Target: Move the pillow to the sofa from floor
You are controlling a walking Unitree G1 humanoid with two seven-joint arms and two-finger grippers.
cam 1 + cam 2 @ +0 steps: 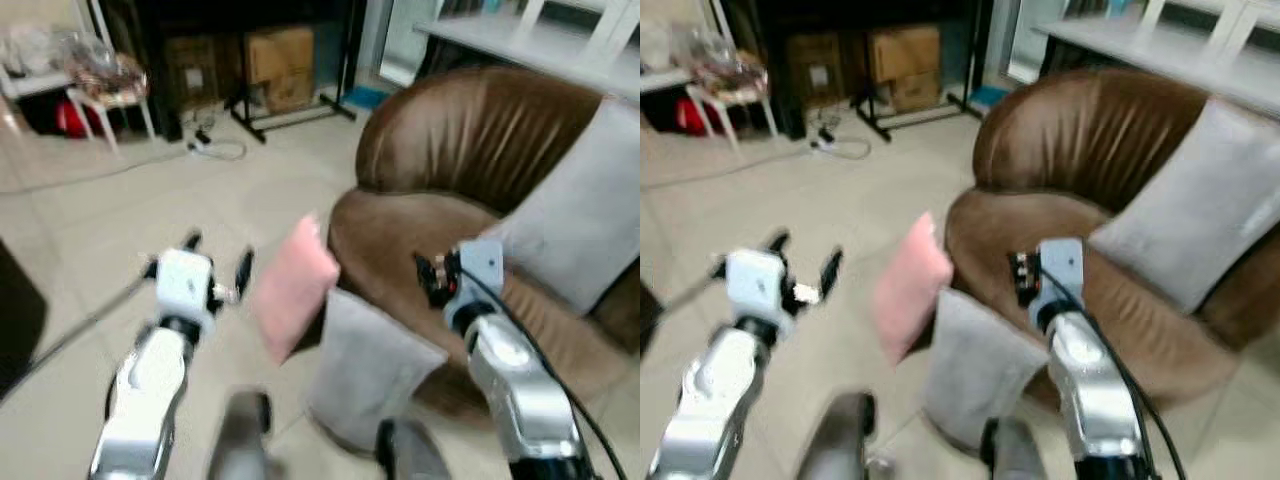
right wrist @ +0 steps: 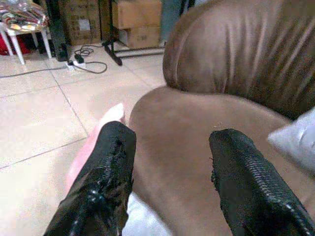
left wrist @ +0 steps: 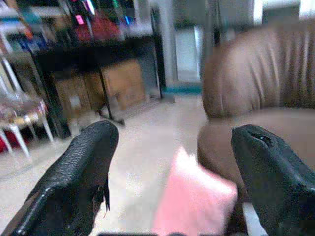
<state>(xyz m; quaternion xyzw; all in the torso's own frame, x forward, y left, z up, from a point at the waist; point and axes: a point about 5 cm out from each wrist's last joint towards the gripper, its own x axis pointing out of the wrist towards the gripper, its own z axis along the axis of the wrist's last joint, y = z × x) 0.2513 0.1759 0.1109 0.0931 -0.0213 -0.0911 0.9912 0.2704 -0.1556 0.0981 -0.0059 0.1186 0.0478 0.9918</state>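
Observation:
A pink pillow (image 1: 290,285) stands on the tiled floor, leaning against the front of the brown sofa (image 1: 450,150). Beside it a grey pillow (image 1: 370,365) also leans on the sofa's front. Another grey pillow (image 1: 580,220) rests on the seat against the backrest. My left gripper (image 1: 218,255) is open, raised just left of the pink pillow and apart from it; the pink pillow (image 3: 194,201) lies ahead between its fingers. My right gripper (image 1: 430,277) is open above the sofa's seat edge, holding nothing. The pink pillow's corner (image 2: 110,115) shows past its finger.
A power strip with cables (image 1: 210,145) lies on the floor at the back. Cardboard boxes (image 1: 280,65) sit under a black shelf, with a black stand (image 1: 290,115) in front. A white chair (image 1: 105,95) stands back left. A dark object (image 1: 15,320) is at the left edge.

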